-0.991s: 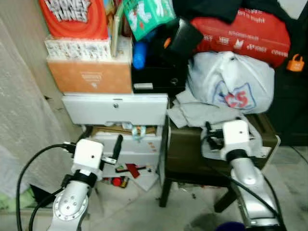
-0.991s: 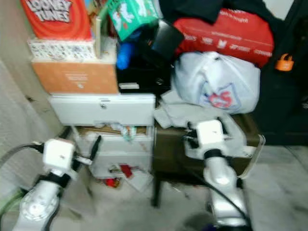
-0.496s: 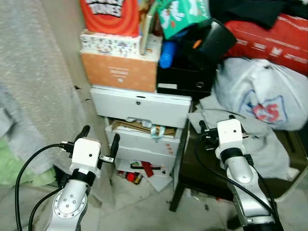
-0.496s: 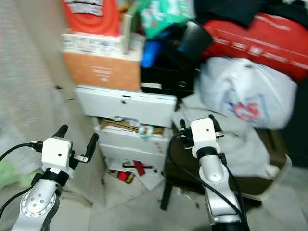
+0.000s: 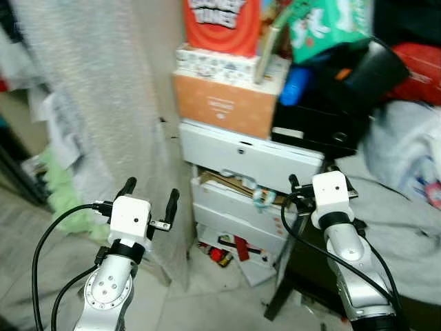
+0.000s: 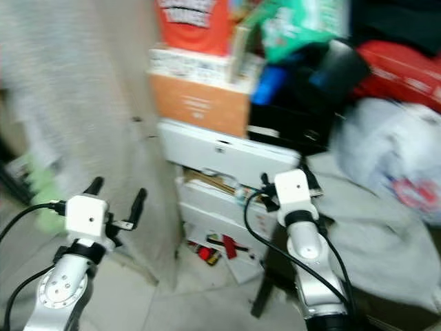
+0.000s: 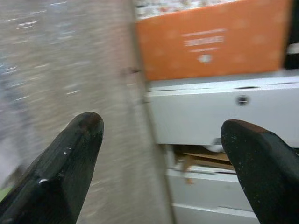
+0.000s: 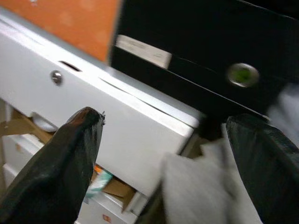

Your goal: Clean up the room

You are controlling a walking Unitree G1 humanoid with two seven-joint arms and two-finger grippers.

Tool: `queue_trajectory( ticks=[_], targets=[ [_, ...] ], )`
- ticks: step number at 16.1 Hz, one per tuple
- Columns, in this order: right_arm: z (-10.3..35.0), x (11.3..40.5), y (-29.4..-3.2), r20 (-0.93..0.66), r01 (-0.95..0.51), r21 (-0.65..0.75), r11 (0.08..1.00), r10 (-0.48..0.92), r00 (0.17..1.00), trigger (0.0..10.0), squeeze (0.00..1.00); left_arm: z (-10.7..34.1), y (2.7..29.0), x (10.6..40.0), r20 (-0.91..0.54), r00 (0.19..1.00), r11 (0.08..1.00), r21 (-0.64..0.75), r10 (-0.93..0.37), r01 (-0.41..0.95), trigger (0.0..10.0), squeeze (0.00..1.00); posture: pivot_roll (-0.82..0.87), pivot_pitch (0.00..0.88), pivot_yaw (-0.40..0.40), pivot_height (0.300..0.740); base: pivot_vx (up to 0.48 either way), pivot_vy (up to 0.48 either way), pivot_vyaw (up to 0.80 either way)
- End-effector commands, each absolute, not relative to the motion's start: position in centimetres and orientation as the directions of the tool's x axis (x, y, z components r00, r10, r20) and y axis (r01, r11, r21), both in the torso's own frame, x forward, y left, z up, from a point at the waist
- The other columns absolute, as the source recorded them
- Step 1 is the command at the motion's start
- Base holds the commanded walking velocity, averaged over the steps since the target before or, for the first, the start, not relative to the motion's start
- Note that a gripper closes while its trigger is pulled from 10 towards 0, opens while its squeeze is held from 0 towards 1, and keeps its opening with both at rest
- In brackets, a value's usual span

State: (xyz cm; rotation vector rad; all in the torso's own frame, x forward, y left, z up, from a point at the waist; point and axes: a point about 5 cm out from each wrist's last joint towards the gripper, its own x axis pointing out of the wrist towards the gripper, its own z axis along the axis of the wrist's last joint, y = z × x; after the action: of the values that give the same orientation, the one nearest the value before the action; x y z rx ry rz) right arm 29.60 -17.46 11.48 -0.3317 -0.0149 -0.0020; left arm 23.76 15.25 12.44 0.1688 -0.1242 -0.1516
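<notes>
A cluttered stack stands ahead: a white drawer unit [image 5: 248, 157] with paper and card poking out of its lower drawers, an orange box [image 5: 222, 105] on it, and a red Looney Tunes box [image 5: 222, 21] on top. Beside these are a black box [image 5: 313, 127], a blue bottle [image 5: 293, 86] and a green packet [image 5: 324, 21]. Small red items [image 5: 231, 248] and papers lie on the floor under the drawers. My left gripper [image 5: 149, 194] is open and empty, held in front of the curtain. My right gripper [image 5: 320, 183] is open and empty, facing the drawer front [image 8: 117, 121].
A pale curtain [image 5: 103, 89] hangs at the left, with green cloth [image 5: 65, 200] at its foot. Grey cloth [image 5: 400, 227] and a white plastic bag [image 5: 406, 145] lie on a dark table at the right. Bare tiled floor [image 5: 200, 303] lies between my arms.
The whole view has swung to the left, so the stack now sits further right and the curtain takes up more of the left. Both grippers stay open and empty.
</notes>
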Motion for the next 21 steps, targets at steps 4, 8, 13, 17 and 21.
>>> queue_trajectory(
  ticks=[4,8,13,17,21],
  targets=[
    [11.7,31.2,-16.1,0.044,-0.028,-0.311,0.95,0.044,0.998,10.0,0.0,12.3,16.5,25.0,0.116,0.983,0.974,0.196,-0.14,0.115,10.0,0.0,-0.07,0.0,-0.031,0.74,0.0,0.0,0.8],
    [12.5,31.4,-16.3,0.079,-0.009,-0.262,0.965,0.031,0.996,10.0,0.0,12.7,17.5,25.8,0.143,0.984,0.977,0.202,-0.103,0.072,10.0,0.0,-0.07,0.0,-0.015,0.74,0.0,0.0,0.8],
    [11.6,30.9,-16.1,0.077,0.029,-0.195,0.98,-0.014,0.997,10.0,0.0,13.2,17.3,26.9,0.153,0.978,0.97,0.217,-0.14,0.105,10.0,0.0,-0.05,0.0,0.078,0.74,0.0,0.0,0.8],
    [12.0,31.2,-16.0,0.083,0.017,-0.193,0.981,-0.001,0.997,10.0,0.0,13.5,17.7,27.4,0.169,0.979,0.972,0.221,-0.117,0.078,10.0,0.0,-0.05,0.0,0.057,0.74,0.0,0.0,0.8],
    [12.1,31.4,-14.9,0.054,-0.07,-0.226,0.972,0.084,0.995,10.0,0.0,13.5,18.0,26.8,0.19,0.98,0.976,0.215,-0.061,0.019,10.0,0.0,-0.03,0.0,0.002,0.74,0.0,0.0,0.8]
  ],
)
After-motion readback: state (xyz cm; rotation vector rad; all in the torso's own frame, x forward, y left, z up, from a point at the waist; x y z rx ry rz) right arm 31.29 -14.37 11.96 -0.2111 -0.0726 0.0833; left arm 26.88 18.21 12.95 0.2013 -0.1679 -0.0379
